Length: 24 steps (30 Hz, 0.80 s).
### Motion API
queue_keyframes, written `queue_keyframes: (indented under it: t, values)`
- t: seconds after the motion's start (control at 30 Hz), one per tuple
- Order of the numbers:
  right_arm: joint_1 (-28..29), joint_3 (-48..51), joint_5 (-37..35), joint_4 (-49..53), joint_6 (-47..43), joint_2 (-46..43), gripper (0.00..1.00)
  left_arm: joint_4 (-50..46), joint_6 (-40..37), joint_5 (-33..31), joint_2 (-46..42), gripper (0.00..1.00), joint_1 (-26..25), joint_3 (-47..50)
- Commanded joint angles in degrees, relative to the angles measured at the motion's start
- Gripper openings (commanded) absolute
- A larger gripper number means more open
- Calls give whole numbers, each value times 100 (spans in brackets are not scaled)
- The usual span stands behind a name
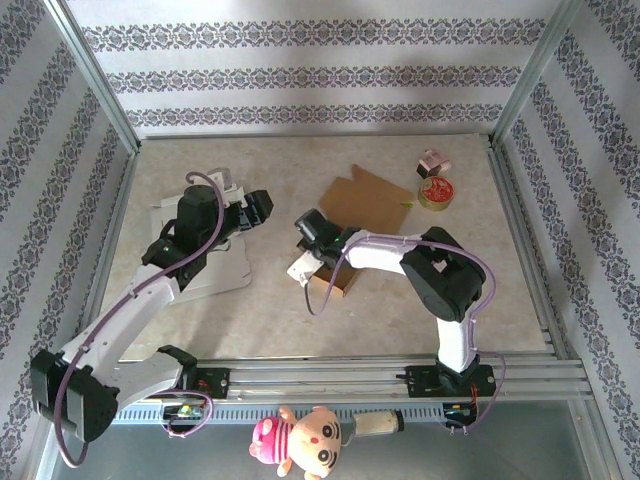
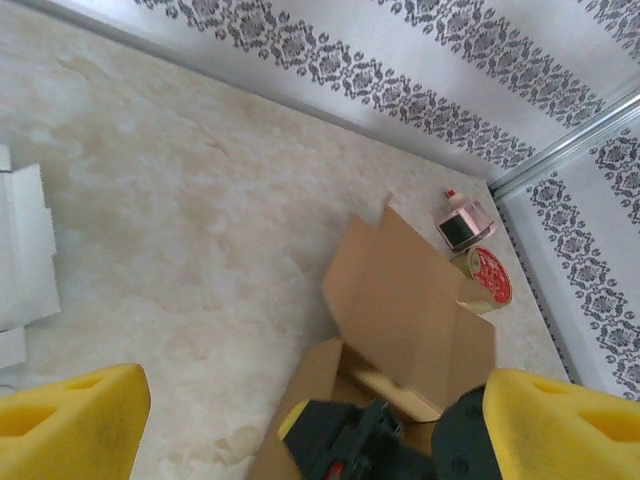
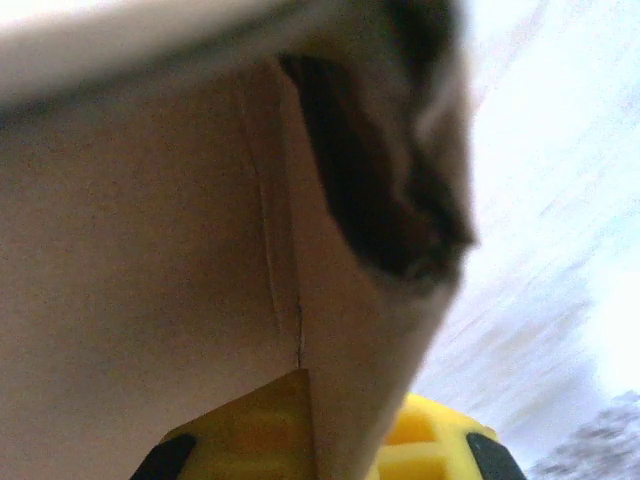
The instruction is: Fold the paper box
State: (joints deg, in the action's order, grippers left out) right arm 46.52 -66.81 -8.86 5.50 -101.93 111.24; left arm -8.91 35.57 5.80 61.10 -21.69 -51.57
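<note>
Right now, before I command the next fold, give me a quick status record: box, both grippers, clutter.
paper box: brown, mid-table, partly formed, flaps open
right gripper: shut on a box panel, near side of the box
left gripper: open, holding nothing, left of the box
white sheets: flat, under the left arm
clutter: red tin and small pink item, far right

Your beige marbled desk [image 1: 260, 320] is walled on three sides by white panels [image 1: 320, 60] with black floral bands. Silver posts [image 1: 93, 72] stand at the back corners, and a metal rail [image 1: 330, 373] runs along the near edge. The light is soft and even.
</note>
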Motion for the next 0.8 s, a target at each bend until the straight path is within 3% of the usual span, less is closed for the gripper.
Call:
queue_keyframes:
  t: [0.0, 0.27, 0.43, 0.6, 0.7, 0.77]
  values:
    - [295, 437, 869, -418, -801, 345, 10, -313, -276, -307, -113, 87, -38, 139]
    - [264, 543, 813, 399, 115, -731, 24, -164, -305, -262, 151, 87, -40, 19]
    - [8, 738, 845, 916, 370, -1370, 42, -43, -247, -115, 443, 87, -45, -107]
    - [-210, 769, 1052, 1040, 1160, -1843, 44, 47, -222, 57, 783, 88, -52, -264]
    - [-313, 549, 999, 660, 3092, -2087, 48, -165, -308, 274, 1144, 87, -46, -593]
    - [-570, 170, 621, 404, 5534, -2169, 56, -685, -719, 607, 1647, 86, -46, -1159]
